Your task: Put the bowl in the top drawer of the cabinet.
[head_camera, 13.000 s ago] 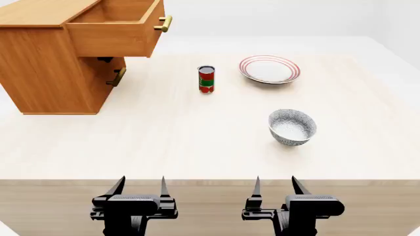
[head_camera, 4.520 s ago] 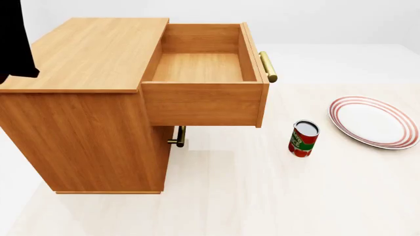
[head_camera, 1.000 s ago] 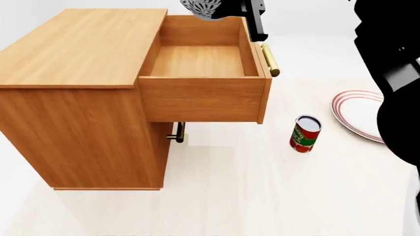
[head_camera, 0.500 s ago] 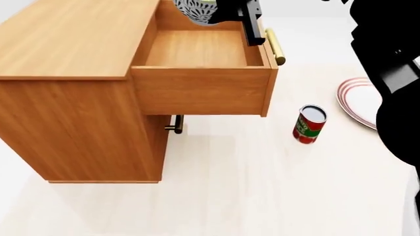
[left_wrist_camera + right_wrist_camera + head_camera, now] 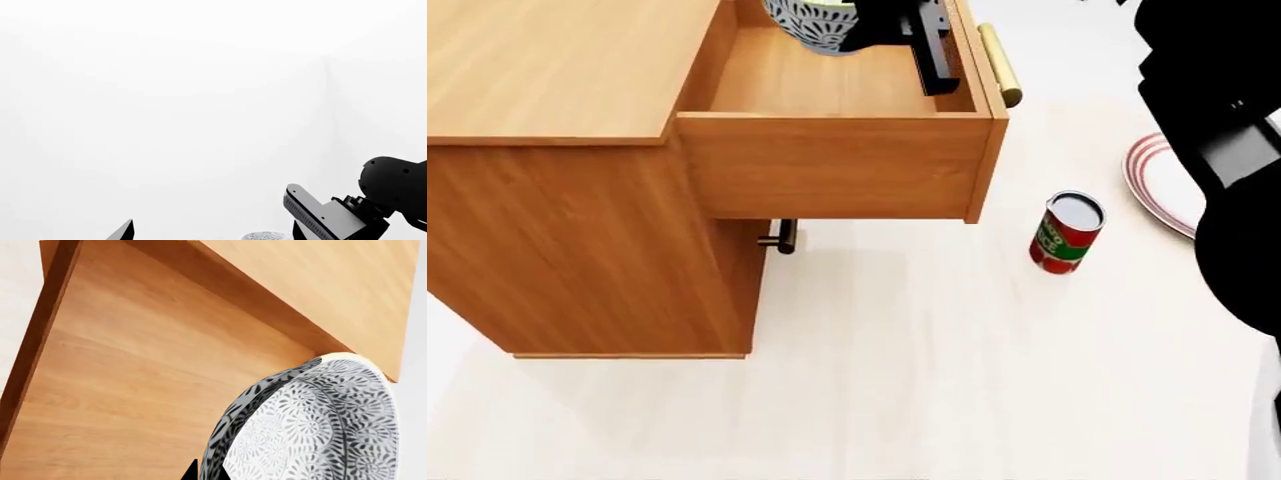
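Note:
The speckled bowl hangs tilted over the back of the open top drawer. My right gripper is shut on the bowl's rim and reaches in from the handle side. In the right wrist view the bowl fills the lower corner, with my right gripper pinching its wall above the drawer floor. The cabinet stands at the left. My left gripper is open, held up against a blank white background. A sliver of the bowl shows beside it.
A red can stands on the table right of the drawer. The red-rimmed plate lies at the right edge, partly behind my black right arm. The drawer's brass bar handle and the lower compartment's handle stick out.
My right gripper has lowered the bowl a little over the back of the drawer. The head view has shifted, so the cabinet sits higher in the picture.

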